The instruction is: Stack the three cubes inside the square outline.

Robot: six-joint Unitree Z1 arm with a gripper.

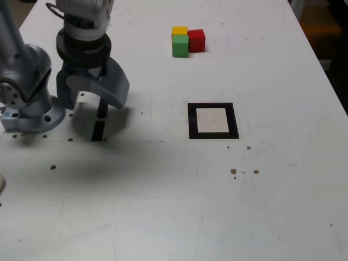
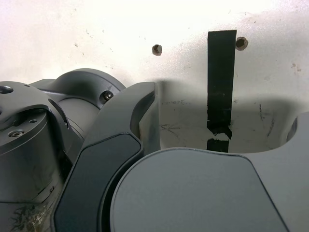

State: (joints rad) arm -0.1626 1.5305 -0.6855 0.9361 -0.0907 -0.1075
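Three cubes sit bunched at the far middle of the table in the exterior view: yellow cube [image 1: 179, 30] at the back, green cube [image 1: 180, 45] in front of it, red cube [image 1: 196, 40] touching them on that view's right. Nearer, the square outline [image 1: 213, 120], black-bordered with a white centre, lies flat with nothing in it. My gripper [image 1: 95, 104] hangs low over the table at the exterior view's left, well away from both. Its jaws point down, stand apart and hold nothing. In the wrist view my gripper [image 2: 222, 113] frames bare table; no cube shows there.
Two short black tape strips [image 1: 99, 120] lie under the gripper, seen as one broken tape strip [image 2: 221, 82] in the wrist view. The arm's base [image 1: 32, 109] stands at the exterior view's left edge. Small screw holes [image 1: 234, 171] dot the white table.
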